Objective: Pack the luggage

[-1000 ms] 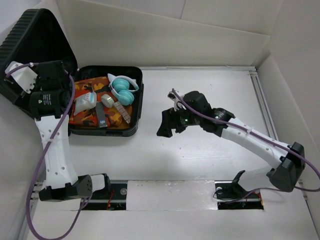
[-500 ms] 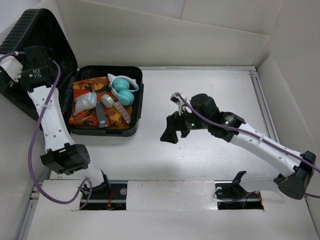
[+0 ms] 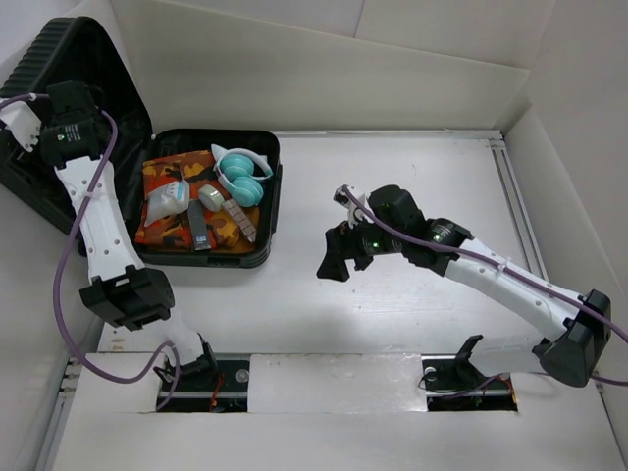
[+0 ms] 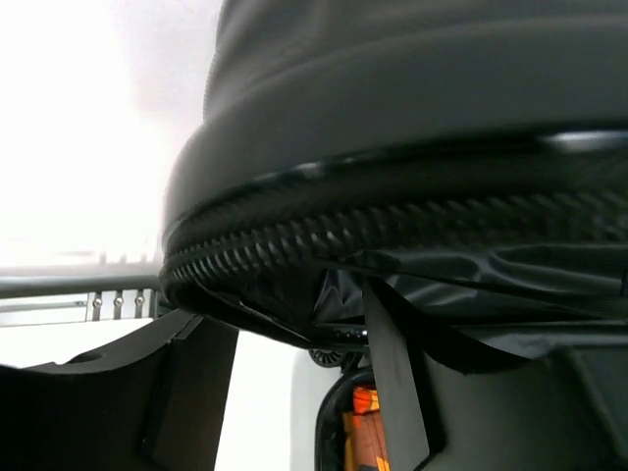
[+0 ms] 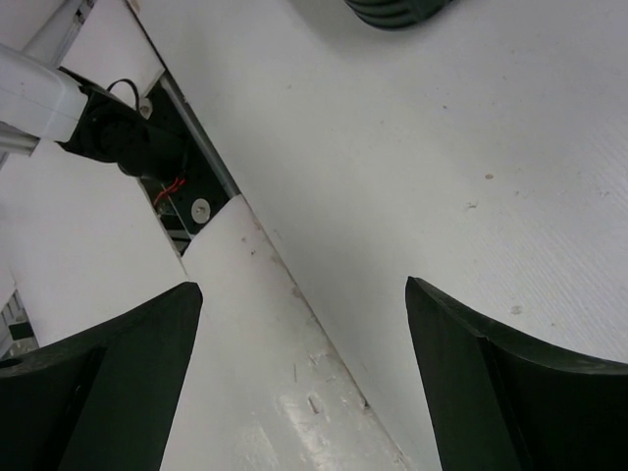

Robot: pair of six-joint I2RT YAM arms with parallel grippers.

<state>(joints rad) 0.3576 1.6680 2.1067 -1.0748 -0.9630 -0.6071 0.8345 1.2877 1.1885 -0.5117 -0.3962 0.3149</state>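
The luggage (image 3: pixel 273 201) lies open at the back left, its ribbed lid (image 3: pixel 59 59) leaning up against the left wall. An orange patterned cloth (image 3: pixel 165 175), teal headphones (image 3: pixel 241 177) and small items lie in the base. My left gripper (image 3: pixel 27 145) is up at the lid's edge. In the left wrist view the lid's zip rim (image 4: pixel 392 245) fills the frame right at the left gripper (image 4: pixel 294 339); whether the jaws pinch it is hidden. My right gripper (image 3: pixel 334 257) hovers open over bare table, nothing between its fingers (image 5: pixel 128 383).
White walls close in the table on the left, back and right. A metal rail (image 3: pixel 515 206) runs along the right side. The arm bases and cable slots (image 3: pixel 226 378) sit at the near edge.
My left arm moved sideways near the lid's edge, and its jaws have narrowed. The right arm drifted slightly, still open.
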